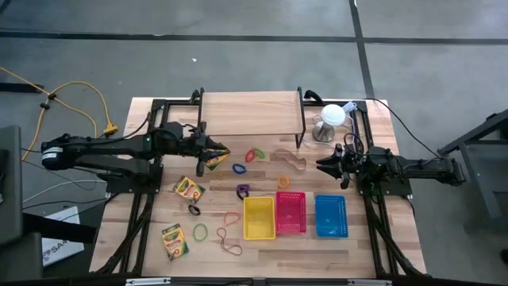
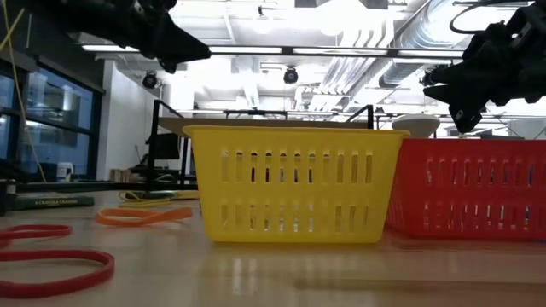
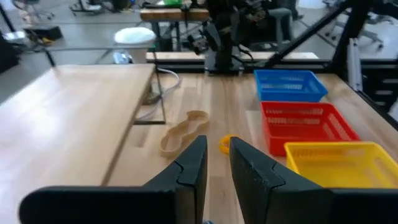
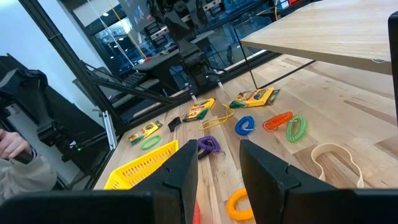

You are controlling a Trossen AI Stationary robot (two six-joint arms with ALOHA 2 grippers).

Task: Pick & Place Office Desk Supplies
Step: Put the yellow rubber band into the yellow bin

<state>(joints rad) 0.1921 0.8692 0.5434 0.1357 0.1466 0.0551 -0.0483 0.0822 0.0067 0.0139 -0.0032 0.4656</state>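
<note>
Three yellow-and-green crayon boxes lie flat on the table's left half: one (image 1: 212,163) just under my left gripper, one (image 1: 189,188) nearer, one (image 1: 175,241) by the near edge. A tan loop (image 1: 290,159), red (image 1: 231,244), orange (image 1: 231,217) and green (image 1: 200,232) bands, and small coloured coils (image 1: 254,155) also lie on the wood. My left gripper (image 1: 225,151) (image 3: 217,162) hangs raised above the table, fingers a narrow gap apart, holding nothing. My right gripper (image 1: 321,165) (image 4: 217,168) hovers open, right of the tan loop.
Yellow (image 1: 259,217), red (image 1: 290,213) and blue (image 1: 331,216) baskets stand in a row at the near middle. A raised wooden shelf (image 1: 250,114) spans the far edge. A white dome on a metal base (image 1: 332,117) stands at the far right.
</note>
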